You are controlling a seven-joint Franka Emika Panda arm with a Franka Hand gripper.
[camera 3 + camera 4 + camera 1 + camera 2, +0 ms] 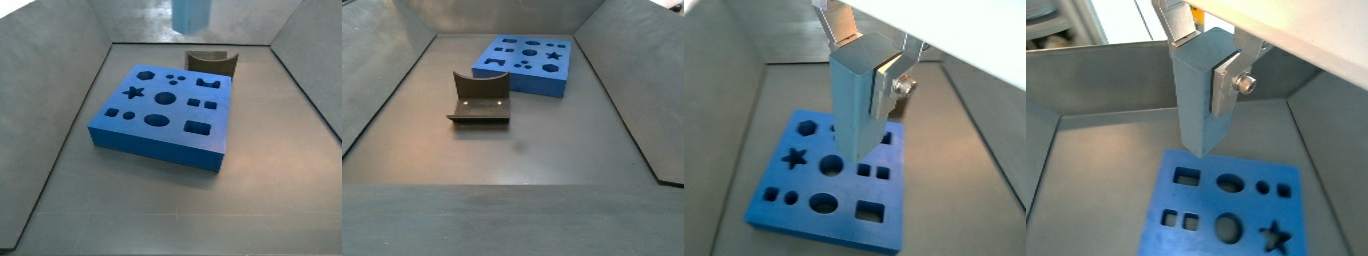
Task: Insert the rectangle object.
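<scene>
Above board (828, 195): end effector (869, 75) gripping bar (855, 110)

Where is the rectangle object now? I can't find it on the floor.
The rectangle object hangs upright in the tool, above the blue board in both wrist views; a side view shows only its lower end.

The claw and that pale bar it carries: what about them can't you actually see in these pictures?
- Claw: in both wrist views both silver fingers show; the rectangle object hides the left one's lower part.
- Bar's lower end: in a wrist view it overlaps the blue board, so its height above the holes is unclear.
- In a side view the top edge crops the bar and the claw.
- The other side view shows neither.
</scene>
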